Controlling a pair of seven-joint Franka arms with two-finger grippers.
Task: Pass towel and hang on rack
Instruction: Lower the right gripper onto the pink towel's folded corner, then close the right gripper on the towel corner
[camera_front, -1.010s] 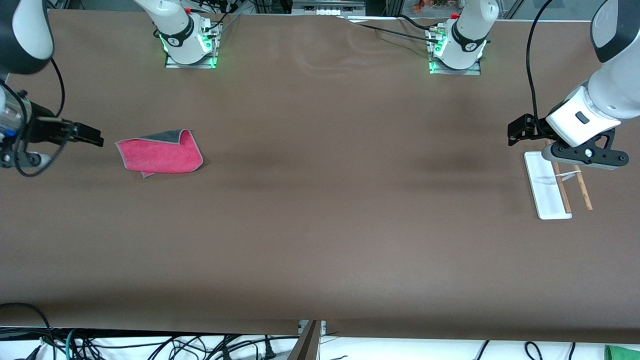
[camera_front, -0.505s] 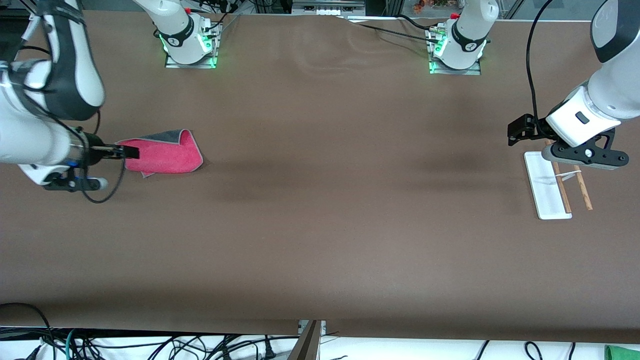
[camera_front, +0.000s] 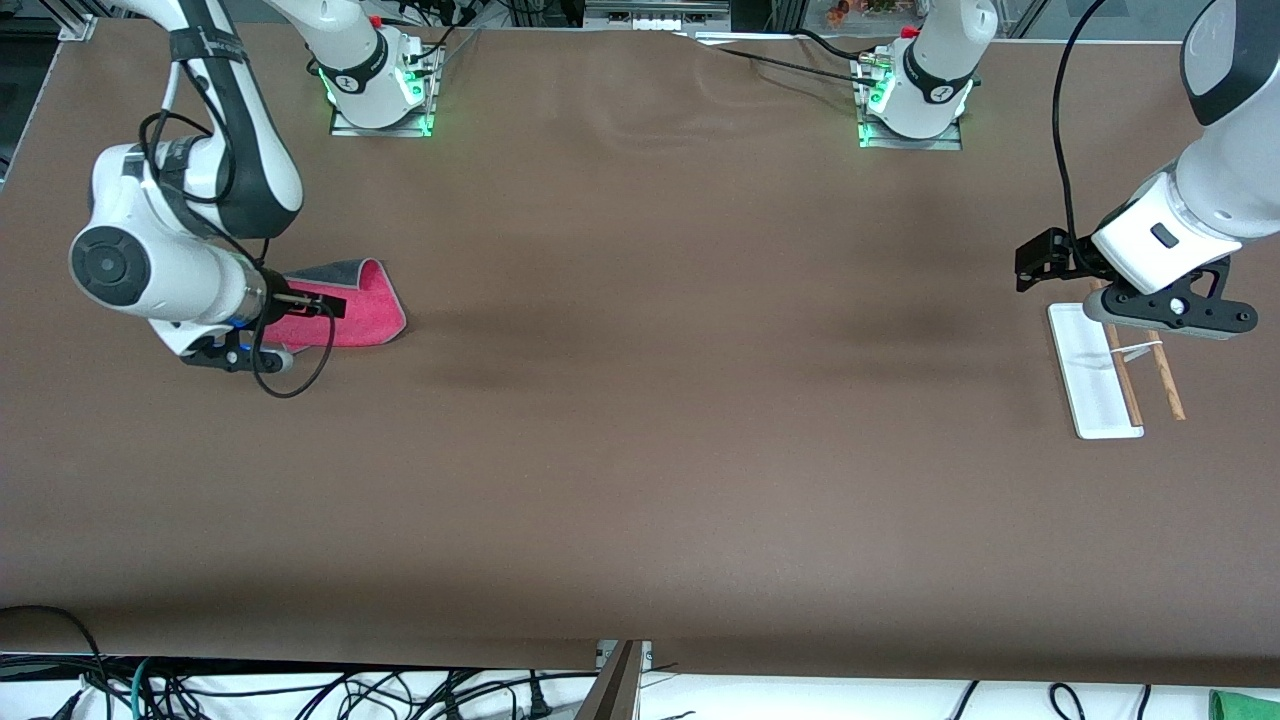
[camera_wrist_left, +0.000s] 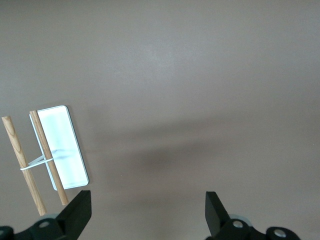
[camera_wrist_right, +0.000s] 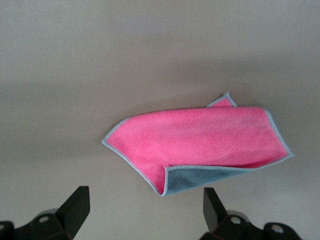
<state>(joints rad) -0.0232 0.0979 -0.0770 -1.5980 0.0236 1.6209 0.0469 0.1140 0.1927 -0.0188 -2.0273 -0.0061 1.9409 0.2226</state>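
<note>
- My right gripper (camera_front: 325, 303) hangs over the towel (camera_front: 365, 310), fingers (camera_wrist_right: 75, 205) spread wide apart with nothing between them.
- The towel lies flat on the brown table (camera_front: 640, 450) toward my right arm's end, pink side up, one corner folded over to show the grey underside.
- My left gripper (camera_front: 1035, 262) waits in the air just beside the rack (camera_front: 1100, 385), jaws also wide apart and empty.
- The rack stands on the table at my left arm's end: white base, two brown rods, a white crosspiece joining them.
- Towel and rack are well apart.
</note>
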